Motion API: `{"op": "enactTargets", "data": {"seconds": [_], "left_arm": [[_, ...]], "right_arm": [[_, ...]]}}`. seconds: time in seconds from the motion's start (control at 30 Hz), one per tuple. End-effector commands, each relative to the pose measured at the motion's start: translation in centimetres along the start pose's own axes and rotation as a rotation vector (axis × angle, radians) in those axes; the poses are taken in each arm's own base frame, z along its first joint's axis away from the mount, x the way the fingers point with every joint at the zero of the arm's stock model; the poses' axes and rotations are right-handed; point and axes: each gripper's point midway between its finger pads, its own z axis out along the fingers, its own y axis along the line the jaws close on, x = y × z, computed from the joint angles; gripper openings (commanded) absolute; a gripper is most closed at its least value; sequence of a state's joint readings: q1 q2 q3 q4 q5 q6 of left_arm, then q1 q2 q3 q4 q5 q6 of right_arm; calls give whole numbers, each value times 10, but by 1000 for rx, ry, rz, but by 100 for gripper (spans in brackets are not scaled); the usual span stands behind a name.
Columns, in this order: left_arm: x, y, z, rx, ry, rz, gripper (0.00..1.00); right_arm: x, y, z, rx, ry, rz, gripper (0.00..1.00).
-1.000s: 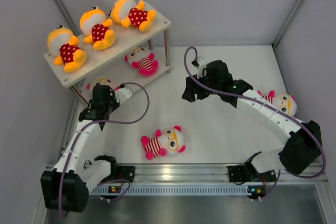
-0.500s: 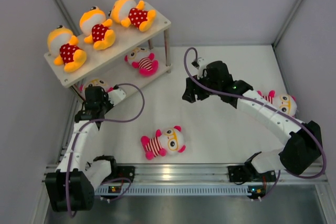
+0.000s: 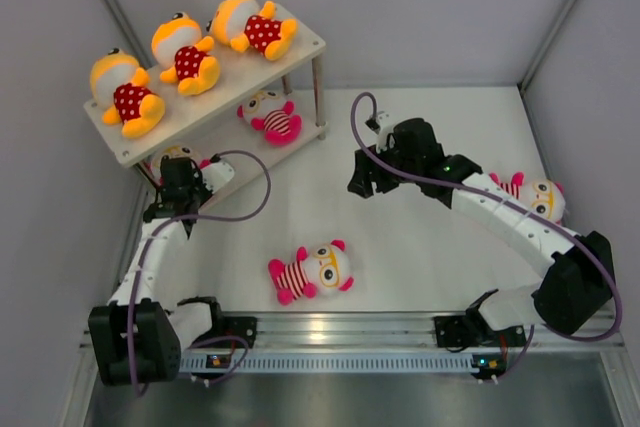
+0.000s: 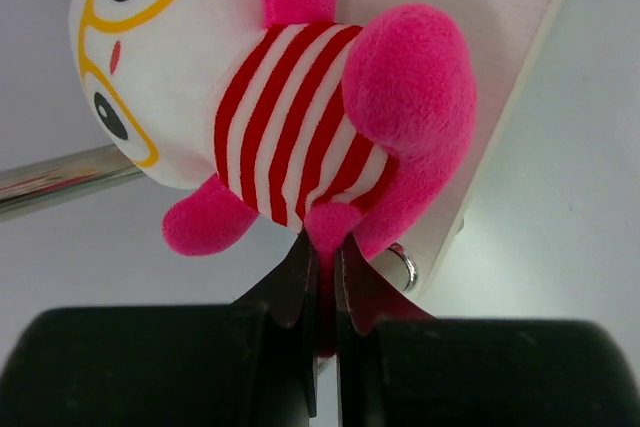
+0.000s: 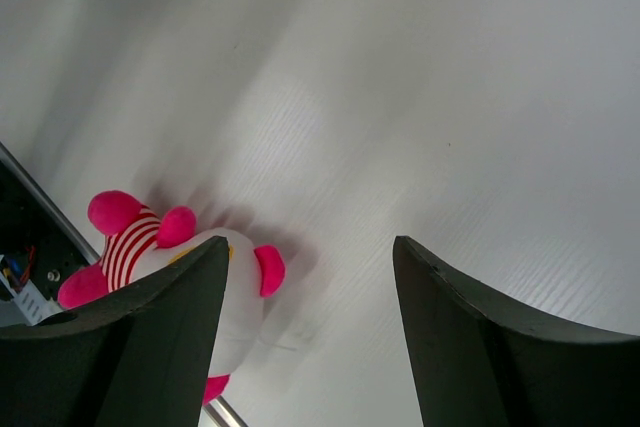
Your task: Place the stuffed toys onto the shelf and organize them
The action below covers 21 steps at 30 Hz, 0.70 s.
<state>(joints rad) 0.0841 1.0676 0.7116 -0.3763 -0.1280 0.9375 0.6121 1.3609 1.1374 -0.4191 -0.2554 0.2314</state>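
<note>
Pink limbs and a red-striped shirt mark the nearest loose toy [image 3: 310, 272], lying on its back at the near side of the table [image 3: 420, 247]. A second loose toy [image 3: 538, 195] of the same kind lies at the right edge, partly hidden behind the right arm [image 3: 500, 212].

Right gripper [image 5: 308, 247]: jaws wide apart with nothing between them. It hangs over bare table, well apart from both loose toys.

Left gripper [image 4: 320, 247]: jaws pinched almost together on one pink foot of a third striped toy [image 4: 290, 117]. This toy hangs at the near left corner of the shelf [image 3: 300, 47], against the edge of the lower board [image 4: 500, 7]. Whether its weight rests on that board cannot be told.

Further back, a fourth striped toy [image 3: 270, 115] lies toward the right end of the lower board. Three orange toys [image 3: 185, 52] in dotted red shirts lie in a row on the top board [image 3: 310, 42].

Assessment: the step in hand is placing the third striped toy on the lower board, left of the one there. Four of seven are shelved, one is in the grip, two lie loose.

The next move calls for carrying the toy further in, so its body clears the edge and the metal leg [image 4: 60, 177]. The jaws then part and back out low beneath the top board.

Risk: a grip on the foot alone lets the body swing. Release too near the edge would likely drop the toy.
</note>
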Motion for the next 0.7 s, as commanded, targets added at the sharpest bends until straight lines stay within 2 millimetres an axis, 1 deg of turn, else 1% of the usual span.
{"op": "enactTargets", "data": {"seconds": [0.0, 0.13, 0.17, 0.2, 0.3, 0.4, 0.47, 0.57, 0.63, 0.67], "left_arm": [[-10, 34, 2, -102, -4, -35, 0], [-7, 42, -4, -132, 23, -56, 0], [-3, 36, -7, -105, 44, -83, 0], [-3, 33, -9, -91, 45, -98, 0], [-11, 32, -19, -72, 9, -152, 0], [-8, 32, -24, -83, 11, -133, 0], [3, 34, -24, -111, 67, -131, 0], [16, 31, -18, -107, 129, -117, 0], [16, 28, -16, -90, 128, -123, 0], [13, 24, -14, -67, 107, -129, 0]], "right_arm": [[-19, 5, -10, -18, -80, -21, 67], [-19, 5, -12, -14, -81, -24, 67], [-18, 4, -12, -13, -82, -25, 67], [-17, 4, -11, -13, -81, -26, 67], [-16, 4, -9, -16, -82, -24, 67], [-16, 6, -7, -25, -74, -18, 67], [-16, 7, -7, -29, -71, -18, 67], [-17, 7, -9, -27, -76, -19, 67], [-16, 6, -9, -26, -77, -19, 67], [-16, 7, -10, -26, -77, -17, 67]]}}
